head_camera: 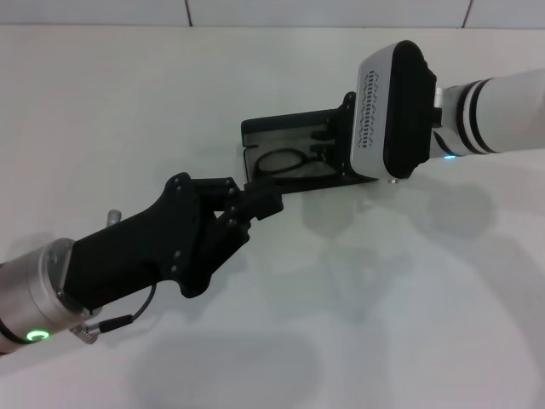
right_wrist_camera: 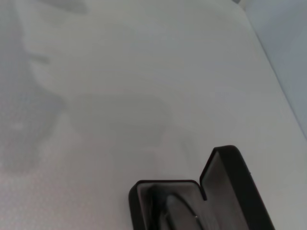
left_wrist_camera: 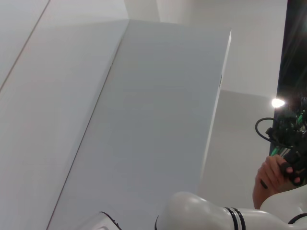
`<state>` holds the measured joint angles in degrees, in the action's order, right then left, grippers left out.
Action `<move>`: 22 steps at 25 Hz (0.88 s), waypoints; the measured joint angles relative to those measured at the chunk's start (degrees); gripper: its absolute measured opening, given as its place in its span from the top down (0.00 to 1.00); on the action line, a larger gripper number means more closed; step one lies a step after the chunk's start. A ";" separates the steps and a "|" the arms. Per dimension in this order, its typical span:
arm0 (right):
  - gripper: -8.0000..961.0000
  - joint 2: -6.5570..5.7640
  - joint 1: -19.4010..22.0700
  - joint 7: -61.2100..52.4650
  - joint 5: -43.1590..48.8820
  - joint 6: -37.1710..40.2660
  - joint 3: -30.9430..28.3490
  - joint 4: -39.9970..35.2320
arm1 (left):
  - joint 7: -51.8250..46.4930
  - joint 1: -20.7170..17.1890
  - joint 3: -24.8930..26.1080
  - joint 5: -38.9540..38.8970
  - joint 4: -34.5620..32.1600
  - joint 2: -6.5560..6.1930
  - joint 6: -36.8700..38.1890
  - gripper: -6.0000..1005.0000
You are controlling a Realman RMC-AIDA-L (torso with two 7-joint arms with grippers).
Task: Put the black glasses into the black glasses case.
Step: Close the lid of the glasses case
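The black glasses case lies open at the middle of the white table, its lid raised on the far side. The black glasses lie inside on the grey lining. My left gripper reaches in from the lower left, fingertips together high above the table, in line with the case's front left edge. My right gripper hangs over the right part of the case, its fingers showing left of the wrist housing. The right wrist view shows the open case with a lens of the glasses inside. The left wrist view shows neither.
The white table stretches on all sides of the case. The left wrist view looks up at a wall, part of my white right arm and a person's hand at the side.
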<state>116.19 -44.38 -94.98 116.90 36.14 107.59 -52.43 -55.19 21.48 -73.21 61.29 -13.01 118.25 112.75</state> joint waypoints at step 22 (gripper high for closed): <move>0.87 -0.09 22.15 -1.14 -23.26 2.45 -0.58 -18.80 | -13.23 5.01 18.36 -0.71 -3.91 -2.42 -2.26 0.95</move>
<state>116.10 -22.23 -96.12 93.64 38.60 107.02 -71.22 -68.42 26.48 -54.85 60.58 -16.92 115.83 110.50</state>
